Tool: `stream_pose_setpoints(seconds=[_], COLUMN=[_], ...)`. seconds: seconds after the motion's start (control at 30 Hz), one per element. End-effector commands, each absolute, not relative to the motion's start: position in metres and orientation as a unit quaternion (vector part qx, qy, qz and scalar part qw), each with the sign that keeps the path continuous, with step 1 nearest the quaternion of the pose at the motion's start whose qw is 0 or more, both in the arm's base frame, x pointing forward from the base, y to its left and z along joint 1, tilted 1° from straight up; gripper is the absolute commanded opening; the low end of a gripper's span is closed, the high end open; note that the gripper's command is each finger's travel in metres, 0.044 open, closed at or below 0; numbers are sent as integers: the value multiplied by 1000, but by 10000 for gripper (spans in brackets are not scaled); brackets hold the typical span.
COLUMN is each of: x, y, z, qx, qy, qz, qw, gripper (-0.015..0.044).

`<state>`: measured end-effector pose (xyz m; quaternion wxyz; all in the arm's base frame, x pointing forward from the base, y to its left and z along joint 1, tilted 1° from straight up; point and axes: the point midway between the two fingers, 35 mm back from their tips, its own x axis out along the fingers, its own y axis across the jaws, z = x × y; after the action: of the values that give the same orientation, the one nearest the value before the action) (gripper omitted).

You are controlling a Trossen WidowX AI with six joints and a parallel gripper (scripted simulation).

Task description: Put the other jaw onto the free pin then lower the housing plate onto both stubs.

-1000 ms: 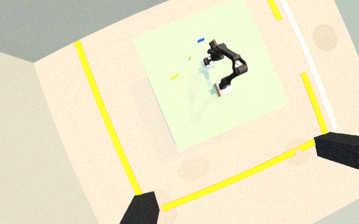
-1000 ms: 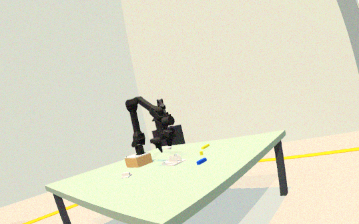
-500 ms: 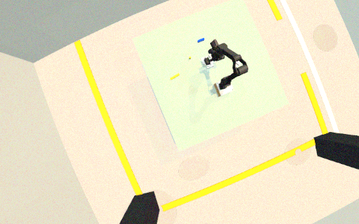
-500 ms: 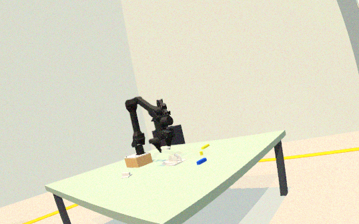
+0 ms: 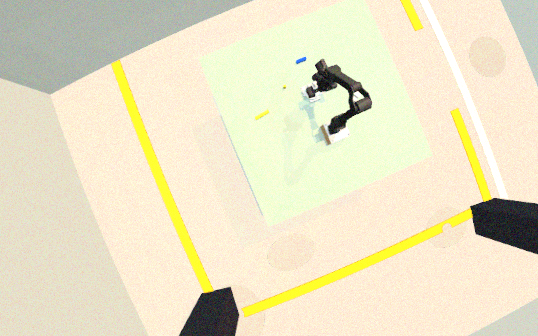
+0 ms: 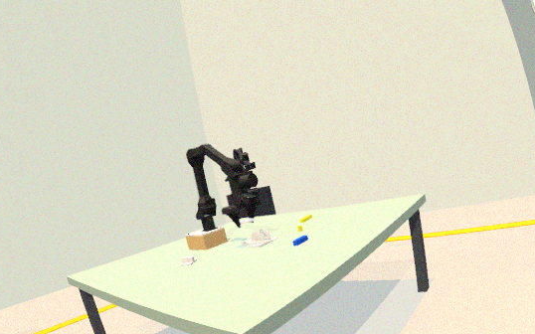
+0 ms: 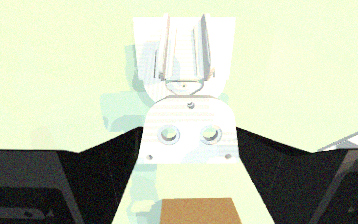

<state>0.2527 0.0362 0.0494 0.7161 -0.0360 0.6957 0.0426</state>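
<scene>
Two round holes show in the white housing plate [image 7: 190,120], which the claw [image 7: 187,131] [image 6: 242,223] is gripping by its side edges.
The plate is held above the bench [image 5: 351,170] [image 6: 210,283], and in the wrist view it overlaps the near end of the white base [image 7: 145,37] [image 6: 260,242]. On this base two upright jaws stand side by side, apart. Whether their teeth mesh, I cannot tell.

We see the white housing plate [image 7: 190,120], rounded at one edge, with two round holes, raised above the worktop. Beyond its rounded edge we see the white base with two upright jaws [image 7: 185,55] [image 6: 261,239], lying inward from the worktop's edges.
</scene>
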Motion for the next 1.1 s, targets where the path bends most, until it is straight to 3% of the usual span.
stream_pose_setpoints(seconds=[0.0, 1.07], x=[253, 256], y=[36, 36], z=[49, 22], qx=[-40, -40], qy=[695, 695], qz=[44, 44], qw=[717, 717], gripper=[351, 351])
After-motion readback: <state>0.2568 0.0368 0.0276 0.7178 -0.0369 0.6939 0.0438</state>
